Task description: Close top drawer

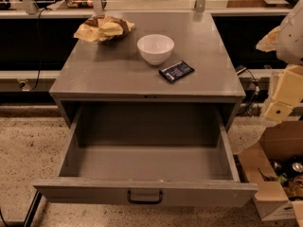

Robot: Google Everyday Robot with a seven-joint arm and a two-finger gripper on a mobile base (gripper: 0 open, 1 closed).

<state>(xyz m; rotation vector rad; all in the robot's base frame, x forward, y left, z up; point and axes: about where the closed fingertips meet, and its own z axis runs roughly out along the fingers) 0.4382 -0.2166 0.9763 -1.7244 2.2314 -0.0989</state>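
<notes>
Top drawer [147,164] stands pulled far out of the grey metal desk [118,74], toward the camera. It is a wide, deep box of dull painted sheet metal with a flat floor and straight side walls. Its plain front panel runs along the bottom of the view, with one small dark rectangular pull handle [144,196] at its centre. On the smooth, matte desk top sit a round, glossy white bowl [155,48], a flat dark blue rectangular packet [176,71] just beside it toward the front right, and a crumpled yellow-and-brown snack bag [103,29] near the back left corner. My hand [279,105] hangs at the right edge of the view, off to the side of the desk and well apart from the drawer, pale cream blocky pieces below a rounded white shell; I cannot tell whether it is open or closed. Below it, on the speckled floor [28,145], an open cardboard box [272,197] holds shiny cans [297,167].
</notes>
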